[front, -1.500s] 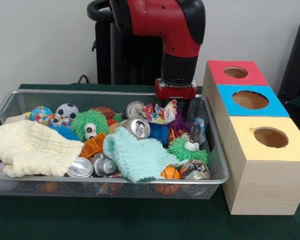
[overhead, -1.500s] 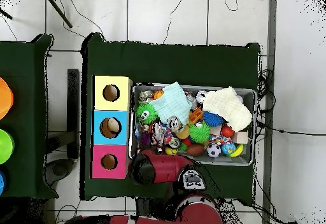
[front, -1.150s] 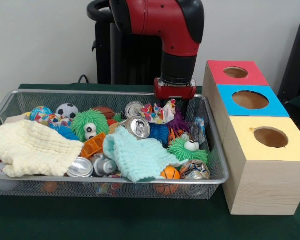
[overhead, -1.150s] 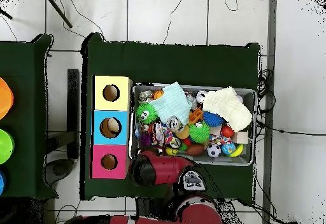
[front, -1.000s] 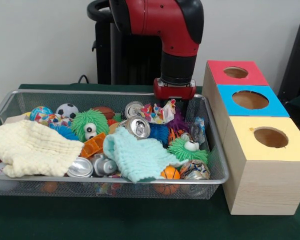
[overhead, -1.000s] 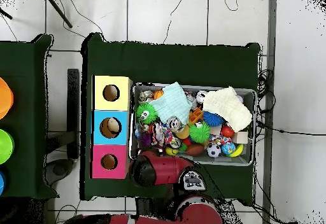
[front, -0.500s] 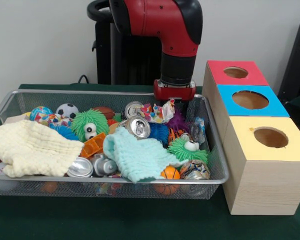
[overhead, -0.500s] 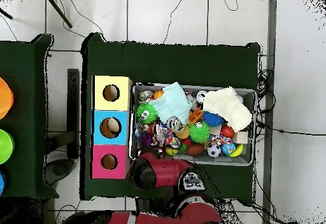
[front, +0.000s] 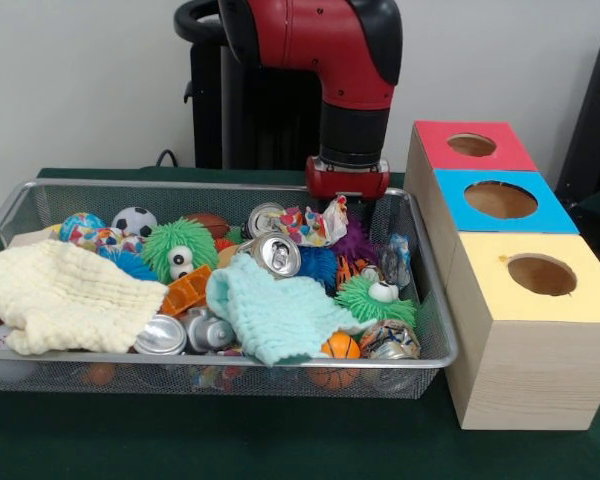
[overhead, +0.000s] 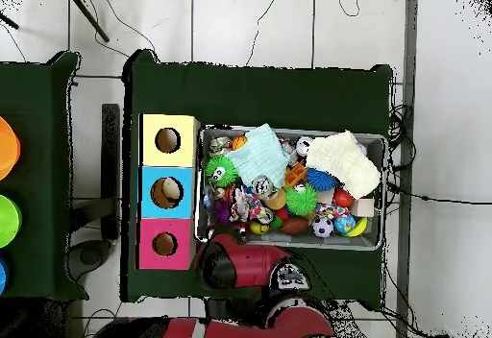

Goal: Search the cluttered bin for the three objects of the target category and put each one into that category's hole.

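Red-and-black arm poised over the far right of the silver wire-mesh bin [front: 40,190]

3 wooden boxes with coloured tops [front: 520,300] sit just right; the clutter lies directly beneath the gripper [front: 346,192], whose grip I cannot tell.

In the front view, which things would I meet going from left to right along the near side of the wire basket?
Pale yellow knitted cloth → silver drink can lying on its side → light turquoise knitted cloth → crushed patterned can → yellow-topped wooden box.

A shiny wire-mesh metal bin [front: 220,188] is seen; the yellow-topped box [front: 525,370] is made of matt pale wood.
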Tool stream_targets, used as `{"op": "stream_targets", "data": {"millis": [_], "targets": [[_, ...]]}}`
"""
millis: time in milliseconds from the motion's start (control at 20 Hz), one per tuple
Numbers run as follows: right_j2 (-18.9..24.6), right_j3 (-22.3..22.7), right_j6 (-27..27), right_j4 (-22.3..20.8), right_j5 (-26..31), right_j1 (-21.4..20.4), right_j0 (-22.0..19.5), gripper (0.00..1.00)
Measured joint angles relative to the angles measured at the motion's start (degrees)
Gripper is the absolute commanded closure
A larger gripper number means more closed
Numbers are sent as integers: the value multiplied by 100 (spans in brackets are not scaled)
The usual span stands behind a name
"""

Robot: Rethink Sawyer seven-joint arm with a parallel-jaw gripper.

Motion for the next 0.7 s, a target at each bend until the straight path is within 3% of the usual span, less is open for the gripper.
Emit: {"op": "stream_targets", "data": {"millis": [700], "targets": [[-29,-10,0,0,-48,42,0,0]]}}
